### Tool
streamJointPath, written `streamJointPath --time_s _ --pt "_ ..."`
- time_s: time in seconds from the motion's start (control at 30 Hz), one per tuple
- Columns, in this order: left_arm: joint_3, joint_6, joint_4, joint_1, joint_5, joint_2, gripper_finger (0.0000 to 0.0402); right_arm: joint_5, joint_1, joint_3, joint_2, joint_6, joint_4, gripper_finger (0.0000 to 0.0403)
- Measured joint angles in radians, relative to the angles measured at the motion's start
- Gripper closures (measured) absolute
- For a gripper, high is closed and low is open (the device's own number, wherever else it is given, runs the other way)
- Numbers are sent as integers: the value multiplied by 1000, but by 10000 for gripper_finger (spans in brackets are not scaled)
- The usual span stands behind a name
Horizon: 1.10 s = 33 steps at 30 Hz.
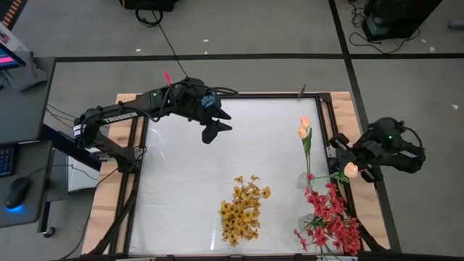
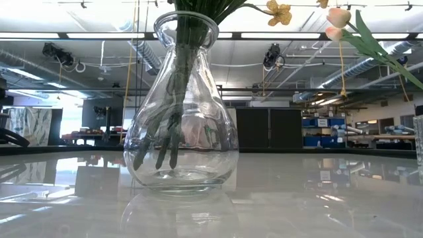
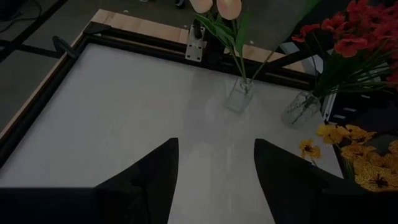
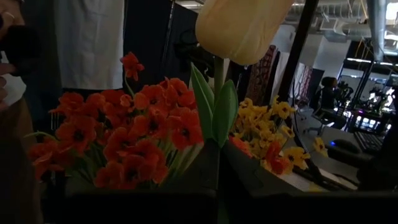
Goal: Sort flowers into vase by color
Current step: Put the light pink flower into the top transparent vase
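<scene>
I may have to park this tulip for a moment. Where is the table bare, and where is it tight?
Bare: the wide stretch of the white table between the open left gripper and the yellow flowers. Crowded: the right edge, where the tulip vase, red flowers and right gripper, shut on a peach tulip, bunch together.

A computer mouse (image 1: 17, 191) lies beside a keyboard (image 1: 6, 158) on the desk left of the table.
</scene>
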Motion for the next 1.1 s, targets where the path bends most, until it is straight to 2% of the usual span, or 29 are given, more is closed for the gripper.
streamJointPath --time_s 0.9,1.1 --pt "0 0 0 0 0 0 186 81 0 -6 0 37 -55 389" --pt "0 0 0 0 0 0 186 96 0 -6 0 64 -55 374"
